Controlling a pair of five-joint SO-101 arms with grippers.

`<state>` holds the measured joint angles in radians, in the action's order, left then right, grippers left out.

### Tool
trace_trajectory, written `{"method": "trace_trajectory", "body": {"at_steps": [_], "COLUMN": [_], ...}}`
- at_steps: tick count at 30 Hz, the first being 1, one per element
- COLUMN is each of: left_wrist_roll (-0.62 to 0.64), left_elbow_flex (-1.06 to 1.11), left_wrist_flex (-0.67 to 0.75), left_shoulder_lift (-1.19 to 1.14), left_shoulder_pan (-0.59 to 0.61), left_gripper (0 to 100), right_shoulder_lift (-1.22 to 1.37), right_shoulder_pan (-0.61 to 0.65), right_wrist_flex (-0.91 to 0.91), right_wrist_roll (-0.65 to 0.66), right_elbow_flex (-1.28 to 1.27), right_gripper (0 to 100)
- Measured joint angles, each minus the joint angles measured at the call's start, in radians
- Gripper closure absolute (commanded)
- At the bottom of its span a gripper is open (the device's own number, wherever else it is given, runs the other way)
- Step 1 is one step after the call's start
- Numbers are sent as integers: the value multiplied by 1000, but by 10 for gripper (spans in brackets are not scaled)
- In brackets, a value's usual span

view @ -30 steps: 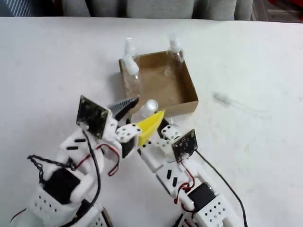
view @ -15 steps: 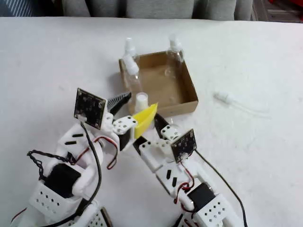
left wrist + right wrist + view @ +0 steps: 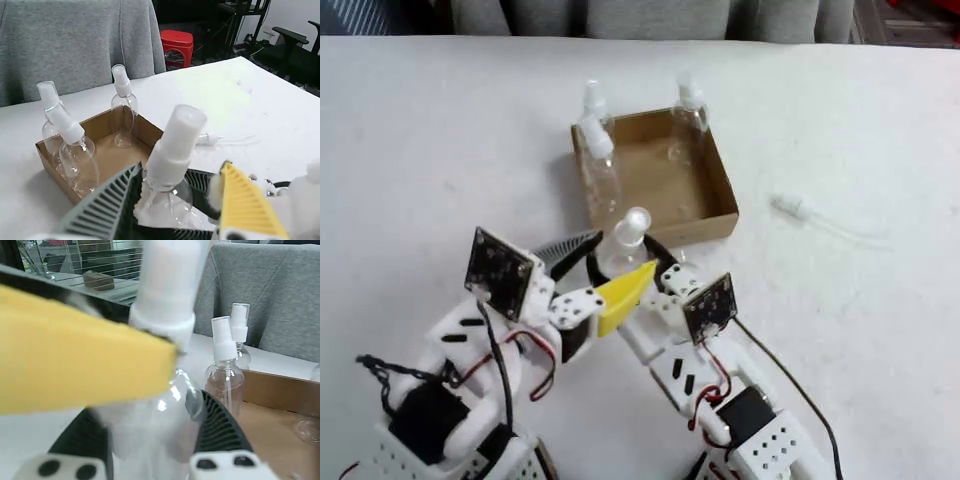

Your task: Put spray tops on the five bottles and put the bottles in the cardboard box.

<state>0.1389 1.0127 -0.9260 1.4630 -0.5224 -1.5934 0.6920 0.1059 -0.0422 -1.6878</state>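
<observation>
The right gripper (image 3: 150, 432) clamps a bottle (image 3: 618, 250) upright on the table (image 3: 860, 120), at six o'clock from the cardboard box (image 3: 705, 225), just beside its wall. The left gripper (image 3: 181, 170) spreads wide around its spray top (image 3: 175, 142).

Left gripper (image 3: 181, 170) spread, right gripper (image 3: 150, 432) clamped

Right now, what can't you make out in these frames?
- Bottle body: in the high view, covered by the right gripper's black jaws and the left gripper's yellow one.
- Whether its spray top is fully seated: in the left wrist view the grey jaw hides the neck, and the right wrist view blurs it.
- Loose spray top on the table: too small for detail in the high view.
</observation>
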Motion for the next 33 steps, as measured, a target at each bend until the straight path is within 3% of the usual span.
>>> {"method": "trace_trajectory", "body": {"at_steps": [3,7,10,13,18,25,27,33], "left_wrist_roll": [0,0,0,0,0,0,0,0], "left_elbow_flex": [-17,-57,-52,-8,114,267,334,554], "left_wrist_flex": [-48,-98,-98,-98,-98,-94,-54,222], "left_shoulder_lift": [77,183,198,199,199,193,187,189], "left_shoulder_pan": [0,0,-2,0,-3,-203,-252,-212], "left_gripper": [801,993,932,982,980,980,980,980], "right_shoulder_lift": [0,0,0,3,124,511,614,712], "right_shoulder_pan": [-48,-100,-109,-152,-255,-275,-273,-213], "right_wrist_flex": [11,146,198,209,259,265,265,402], "right_wrist_roll": [0,0,0,0,0,-83,-98,-106], "right_elbow_flex": [12,63,103,146,295,571,637,763], "right_gripper": [981,981,981,981,981,981,981,981]}}
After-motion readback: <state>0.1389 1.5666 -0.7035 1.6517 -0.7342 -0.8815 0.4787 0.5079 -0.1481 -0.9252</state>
